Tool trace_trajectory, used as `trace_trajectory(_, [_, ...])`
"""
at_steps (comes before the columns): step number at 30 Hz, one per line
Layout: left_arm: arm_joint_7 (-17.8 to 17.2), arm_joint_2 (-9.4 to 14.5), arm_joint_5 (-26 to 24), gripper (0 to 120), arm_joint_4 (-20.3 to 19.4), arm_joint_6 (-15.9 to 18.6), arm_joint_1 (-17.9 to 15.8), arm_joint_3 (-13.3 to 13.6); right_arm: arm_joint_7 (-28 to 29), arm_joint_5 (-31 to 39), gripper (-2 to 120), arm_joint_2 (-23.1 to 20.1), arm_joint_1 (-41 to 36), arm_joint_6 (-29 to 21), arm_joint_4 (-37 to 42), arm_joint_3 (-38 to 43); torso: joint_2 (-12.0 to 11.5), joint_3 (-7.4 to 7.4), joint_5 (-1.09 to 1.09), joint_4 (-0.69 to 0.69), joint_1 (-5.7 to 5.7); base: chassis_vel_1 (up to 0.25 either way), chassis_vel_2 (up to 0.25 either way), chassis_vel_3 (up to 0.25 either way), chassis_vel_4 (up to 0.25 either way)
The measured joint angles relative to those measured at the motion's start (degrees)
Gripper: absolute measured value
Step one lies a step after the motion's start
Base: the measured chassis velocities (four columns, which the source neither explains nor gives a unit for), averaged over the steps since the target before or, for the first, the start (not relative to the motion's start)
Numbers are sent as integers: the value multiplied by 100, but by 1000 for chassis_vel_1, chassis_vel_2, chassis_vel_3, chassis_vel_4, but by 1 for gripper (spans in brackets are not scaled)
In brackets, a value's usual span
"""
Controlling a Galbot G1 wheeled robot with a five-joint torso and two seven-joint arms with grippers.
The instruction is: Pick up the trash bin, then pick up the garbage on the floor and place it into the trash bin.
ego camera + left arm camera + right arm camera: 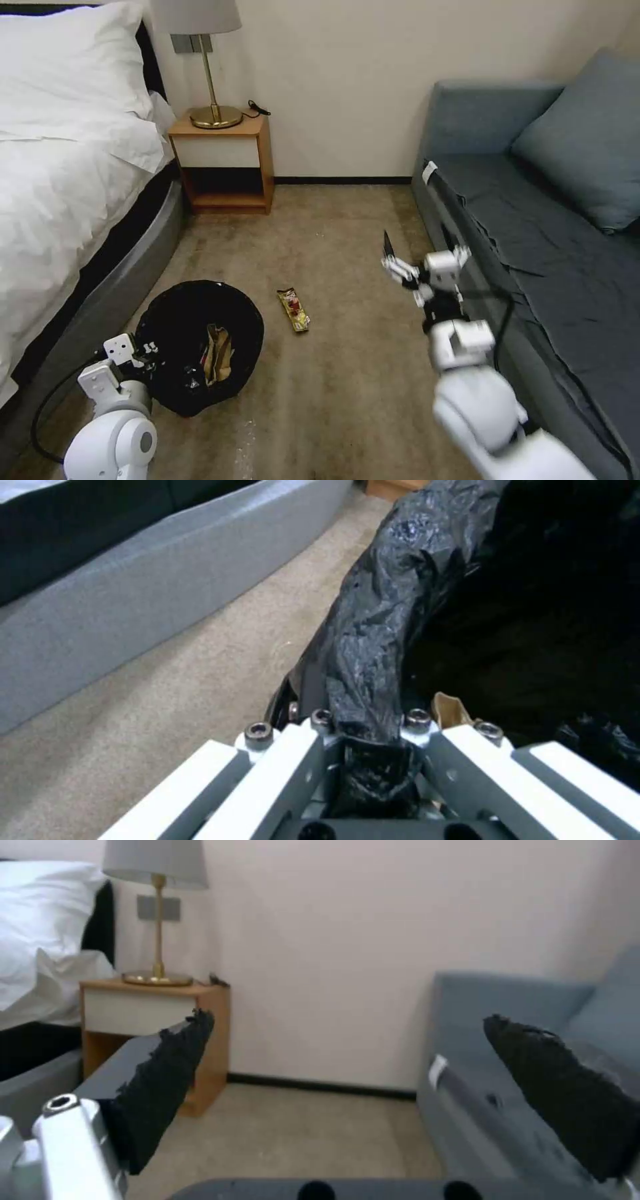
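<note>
So, lower left of the head view, my left gripper (148, 353) is clamped down on the bagged rim of the trash bin (193, 313); the wrist cam shows the crinkly black liner pinched right between the fingers (293, 750). A tan wrapper (218, 353) sits inside the bin. Just right of the bin, near frame centre, a brown-yellow snack wrapper (293, 309) lies flat on the floor (333, 400), not touching the bin. Further right, my right gripper (417, 257) hangs above the carpet beside the grey sofa (533, 220), jaws spread wide with nothing between them.
</note>
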Motion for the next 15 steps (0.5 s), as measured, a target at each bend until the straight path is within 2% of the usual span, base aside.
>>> trace_trajectory(2, [-1, 0, -5, 2, 0, -5, 0, -8, -1, -198, 100, 295, -267, 53, 22, -83, 0, 0, -1, 1, 0, 0, 0, 0, 0])
trace_trajectory(6, [-2, -10, -8, 2, -30, -7, -2, -16, -35, -346, 100, 531, -460, 154, -49, -191, 0, 0, 0, 0, 0, 0, 0, 0, 0])
trace_trajectory(15, [-7, -26, -12, 2, -70, -7, 14, -40, -177, -402, 100, 557, -447, 391, -223, -280, 0, 0, 0, 1, 0, 0, 0, 0, 0])
